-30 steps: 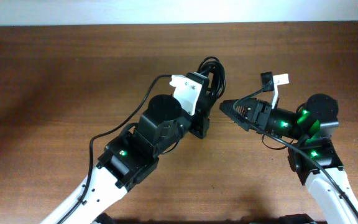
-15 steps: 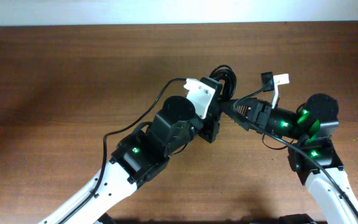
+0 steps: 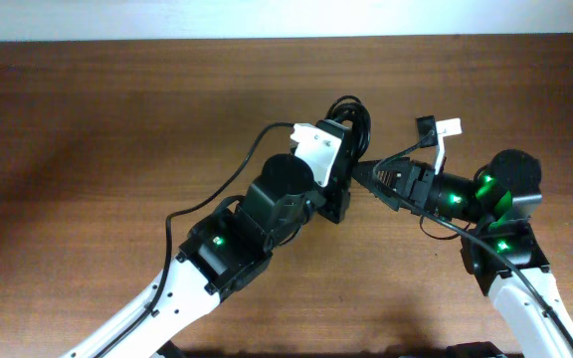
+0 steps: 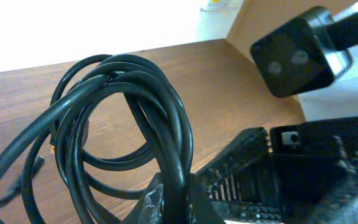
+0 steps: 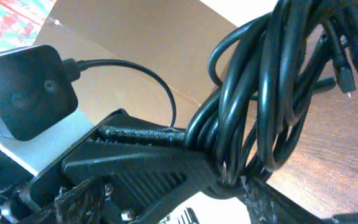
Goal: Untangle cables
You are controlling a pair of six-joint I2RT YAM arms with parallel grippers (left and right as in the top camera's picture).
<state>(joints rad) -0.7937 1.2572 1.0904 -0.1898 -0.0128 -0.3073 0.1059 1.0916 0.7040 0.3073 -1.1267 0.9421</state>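
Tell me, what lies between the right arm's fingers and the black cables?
Nothing. The right wrist view shows the cables hanging right between the right fingers, touching the upper one.

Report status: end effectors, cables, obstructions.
Left end effector shut on thin black looped cables. Right end effector open, straddling bundle. Loops tangled; no obstruction seen.

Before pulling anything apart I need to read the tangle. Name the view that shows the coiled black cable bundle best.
Left wrist: the coiled black cable bundle spreads open against the wooden table, its loops and crossings traceable. Right wrist shows it close, strands bunched and overlapping. Overhead shows only a small dark loop.
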